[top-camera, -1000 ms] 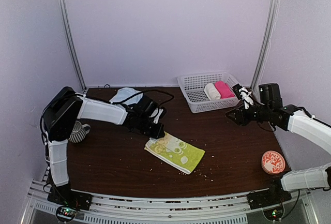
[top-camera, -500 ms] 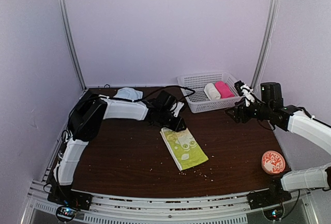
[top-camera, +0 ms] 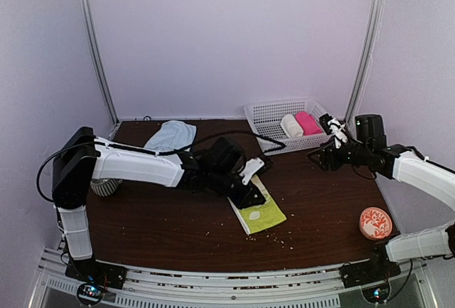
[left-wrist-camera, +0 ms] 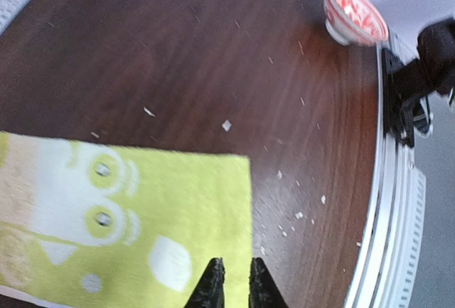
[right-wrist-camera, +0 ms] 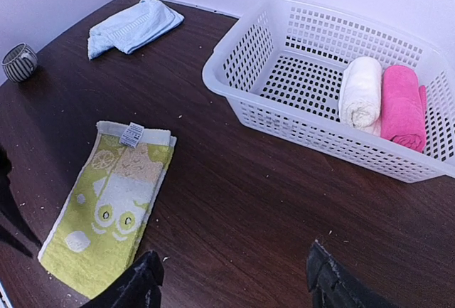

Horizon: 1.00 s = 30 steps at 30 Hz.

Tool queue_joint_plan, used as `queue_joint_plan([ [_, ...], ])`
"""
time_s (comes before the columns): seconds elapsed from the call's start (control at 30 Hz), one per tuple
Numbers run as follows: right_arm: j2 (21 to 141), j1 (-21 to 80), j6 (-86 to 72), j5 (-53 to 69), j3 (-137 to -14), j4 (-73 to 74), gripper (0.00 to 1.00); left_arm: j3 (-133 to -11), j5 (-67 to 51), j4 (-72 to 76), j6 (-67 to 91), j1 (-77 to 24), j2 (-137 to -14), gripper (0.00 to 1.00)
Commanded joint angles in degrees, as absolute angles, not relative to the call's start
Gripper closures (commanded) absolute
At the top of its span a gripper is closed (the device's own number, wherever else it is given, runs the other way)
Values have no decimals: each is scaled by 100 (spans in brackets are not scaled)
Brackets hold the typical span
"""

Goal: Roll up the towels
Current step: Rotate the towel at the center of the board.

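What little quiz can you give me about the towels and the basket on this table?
1. True or false: the green towel lies spread out on the table, not rolled up.
2. What is in the basket? A: a cream roll and a pink roll. B: a teddy bear. C: three spoons.
3. How many towels lie on the table outside the basket?
Key: 1 true. 2 A. 3 two, the green one and the blue towel.
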<state>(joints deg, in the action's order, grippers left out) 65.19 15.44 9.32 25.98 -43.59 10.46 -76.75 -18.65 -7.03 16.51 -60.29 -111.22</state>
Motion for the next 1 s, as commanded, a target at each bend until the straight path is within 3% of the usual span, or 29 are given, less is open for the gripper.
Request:
queue_joint_plan([
  [0.0, 6652, 1507, 1024, 2805, -4434, 1022, 30, -7507, -1937, -666, 1521, -6408, -11468, 91],
  [0.3, 6654, 1512, 1126, 3001, -4451, 1152, 30, -7154, -1941, -688, 1748, -6540, -11800, 96],
  [0.6, 6670, 1507, 1133, 2958, -4444, 1160, 30, -6429, -1750, -1430, 1536, -6539, -11029, 95],
  [0.77, 6742, 1512, 1247, 3132, -4502, 1271, 31, -6641, -1989, -1603, 1326, -6539, -10578, 92],
  [0.83, 6758, 1506, 1322, 3260, -4506, 1344, 32, -6710, -1848, -1449, 1264, -6544, -10414, 86],
  [0.97, 6716, 1511, 1361, 3282, -4483, 1362, 33, -6828, -1363, -1181, 900, -6541, -10446, 58],
])
